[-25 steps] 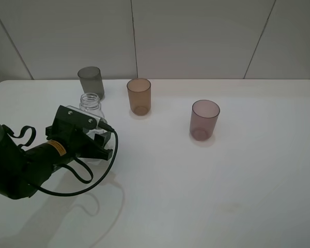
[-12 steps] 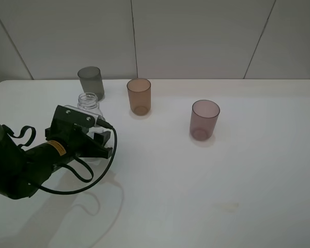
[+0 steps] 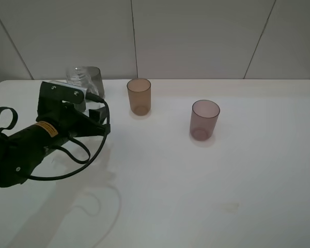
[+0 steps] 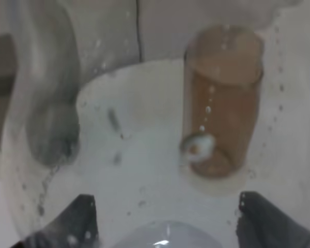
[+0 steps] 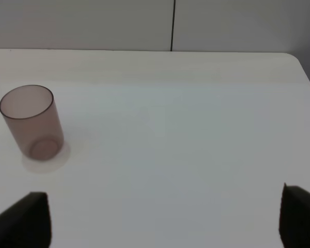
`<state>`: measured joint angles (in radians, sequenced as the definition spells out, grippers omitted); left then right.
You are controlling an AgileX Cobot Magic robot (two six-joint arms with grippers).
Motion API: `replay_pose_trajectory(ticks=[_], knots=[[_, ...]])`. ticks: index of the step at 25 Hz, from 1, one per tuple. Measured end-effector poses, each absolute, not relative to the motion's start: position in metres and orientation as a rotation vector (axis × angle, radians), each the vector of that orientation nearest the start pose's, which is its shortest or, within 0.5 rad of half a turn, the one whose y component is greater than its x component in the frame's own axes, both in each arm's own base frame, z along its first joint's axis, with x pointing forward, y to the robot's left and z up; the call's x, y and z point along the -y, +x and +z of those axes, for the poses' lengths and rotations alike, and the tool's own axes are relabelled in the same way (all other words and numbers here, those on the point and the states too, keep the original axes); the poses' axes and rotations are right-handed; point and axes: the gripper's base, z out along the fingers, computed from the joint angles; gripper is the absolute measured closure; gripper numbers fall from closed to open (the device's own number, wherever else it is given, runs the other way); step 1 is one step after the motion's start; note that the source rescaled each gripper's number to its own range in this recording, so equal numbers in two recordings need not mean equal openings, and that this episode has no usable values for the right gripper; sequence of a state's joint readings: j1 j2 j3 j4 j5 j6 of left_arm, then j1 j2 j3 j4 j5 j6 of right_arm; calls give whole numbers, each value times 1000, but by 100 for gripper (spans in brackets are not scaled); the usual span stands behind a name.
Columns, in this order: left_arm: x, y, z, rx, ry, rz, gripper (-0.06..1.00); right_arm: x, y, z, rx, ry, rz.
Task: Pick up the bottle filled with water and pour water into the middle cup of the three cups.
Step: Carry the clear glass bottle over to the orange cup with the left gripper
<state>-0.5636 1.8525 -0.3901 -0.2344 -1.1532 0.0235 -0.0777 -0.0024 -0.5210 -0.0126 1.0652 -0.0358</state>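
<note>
- my left pincer (image 3: 88, 111), clamped on the small clear capless bottle (image 3: 77, 77), just lifted it off the white desk (image 3: 196, 181);
- amber plastic tumbler (image 3: 139, 96) next, I reckon; right pincer (image 5: 160, 214) wide

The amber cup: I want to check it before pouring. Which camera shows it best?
Exterior high: the amber cup stands whole and unobstructed between the grey cup and mauve cup. Left wrist shows it only blurred, through the held bottle. Right wrist shows just the mauve cup.
</note>
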Motion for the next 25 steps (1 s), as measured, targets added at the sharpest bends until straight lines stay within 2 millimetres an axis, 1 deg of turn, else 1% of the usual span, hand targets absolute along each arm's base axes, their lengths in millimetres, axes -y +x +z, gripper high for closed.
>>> replay_pose_trajectory(ticks=[3, 6, 9, 12, 16, 20, 25], knots=[[131, 244, 138, -1823, 317, -228, 93, 0, -8, 283, -2026, 43, -87], [138, 252, 155, -1864, 434, -176, 93, 0, -8, 283, -2026, 43, -87], [150, 264, 175, -1863, 535, -152, 93, 0, -8, 283, -2026, 43, -87], [162, 277, 190, -1888, 634, -140, 93, 0, -8, 283, -2026, 43, -87], [173, 294, 211, -1946, 696, -167, 93, 0, -8, 283, -2026, 43, -87], [170, 312, 227, -2011, 699, -175, 93, 0, -8, 283, -2026, 43, -87], [154, 329, 227, -2074, 728, -121, 93, 0, -8, 283, -2026, 43, -87]])
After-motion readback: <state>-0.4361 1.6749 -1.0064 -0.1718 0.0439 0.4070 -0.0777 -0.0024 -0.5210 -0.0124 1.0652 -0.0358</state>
